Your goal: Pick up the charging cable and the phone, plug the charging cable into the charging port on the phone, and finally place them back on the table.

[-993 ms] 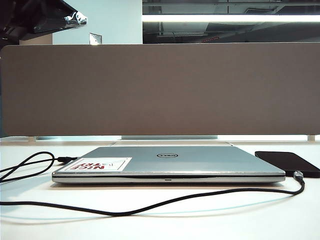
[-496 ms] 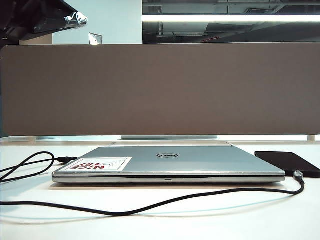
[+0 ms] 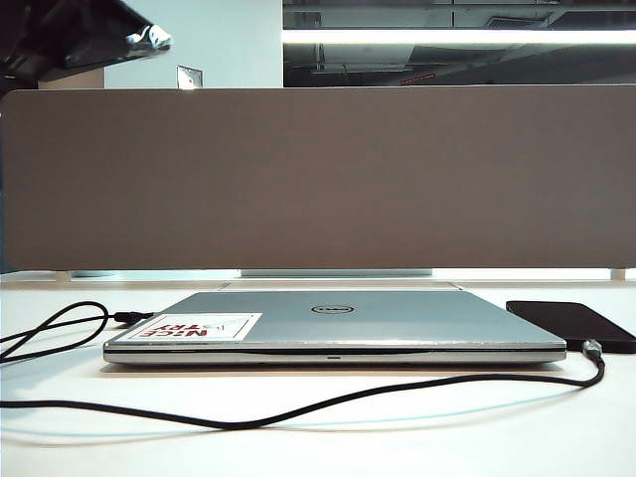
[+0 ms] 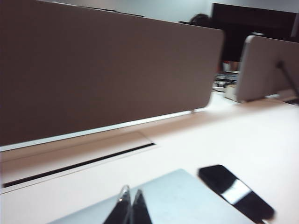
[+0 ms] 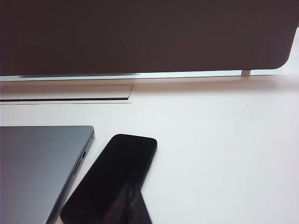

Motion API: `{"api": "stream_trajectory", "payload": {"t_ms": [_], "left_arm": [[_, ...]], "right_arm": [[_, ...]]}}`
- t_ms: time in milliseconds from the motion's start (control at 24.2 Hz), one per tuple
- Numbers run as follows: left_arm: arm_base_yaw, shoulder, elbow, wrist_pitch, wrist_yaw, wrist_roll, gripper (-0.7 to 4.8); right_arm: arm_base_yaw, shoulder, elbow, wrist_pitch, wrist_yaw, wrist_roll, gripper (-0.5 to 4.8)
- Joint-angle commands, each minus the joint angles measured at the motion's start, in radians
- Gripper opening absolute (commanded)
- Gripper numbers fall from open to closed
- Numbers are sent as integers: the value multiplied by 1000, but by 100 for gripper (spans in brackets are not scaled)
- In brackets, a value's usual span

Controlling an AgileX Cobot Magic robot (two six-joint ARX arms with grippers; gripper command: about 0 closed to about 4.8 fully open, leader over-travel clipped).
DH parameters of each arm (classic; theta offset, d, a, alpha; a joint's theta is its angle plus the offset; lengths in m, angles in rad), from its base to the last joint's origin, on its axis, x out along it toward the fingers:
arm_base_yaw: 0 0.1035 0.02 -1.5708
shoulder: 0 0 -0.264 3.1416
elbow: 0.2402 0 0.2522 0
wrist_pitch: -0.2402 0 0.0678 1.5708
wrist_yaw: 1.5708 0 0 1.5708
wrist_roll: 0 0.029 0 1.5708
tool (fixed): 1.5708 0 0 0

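Exterior view: closed silver laptop (image 3: 333, 328) at centre of white table (image 3: 397, 437), brown-grey divider panel (image 3: 318, 179) behind. Phone (image 3: 574, 323) lies flat just right of laptop. Charging cable (image 3: 258, 417) runs along near side of table, plug end (image 3: 593, 348) just beside phone's near edge, loops at far left.

Left wrist view: left claw (image 4: 129, 210) above laptop (image 4: 173, 198), fingers together, empty. Phone (image 4: 236, 192) beside laptop.

Right wrist view: right claw (image 5: 128, 207) blurred, above phone (image 5: 112, 179), fingers together, holding nothing.
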Motion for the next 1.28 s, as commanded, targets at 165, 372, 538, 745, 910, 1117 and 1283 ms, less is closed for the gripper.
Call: {"api": "stream_trajectory", "payload": {"t_ms": [165, 372, 538, 745, 910, 1117, 1283], "left_arm": [[23, -74, -2, -25, -3, 3, -6], [160, -269, -69, -84, -3, 4, -6], [286, -503, -173, -138, -3, 7, -6], [389, -700, -233, -246, -2, 7, -6], [446, -778, -240, -330, -2, 7, -6], [511, -845, -241, -432, -2, 8, -6], [543, -898, -260, -461, -3, 30, -6]], "right_arm": [[1, -2, 6, 18, 0, -4, 1], [0, -2, 6, 18, 0, -4, 1], [0, -2, 6, 18, 0, -4, 1], [1, -2, 6, 18, 0, -4, 1], [1, -2, 6, 18, 0, -4, 1], [1, -2, 6, 17, 0, -4, 1], [1, -2, 6, 18, 0, -4, 1]]}}
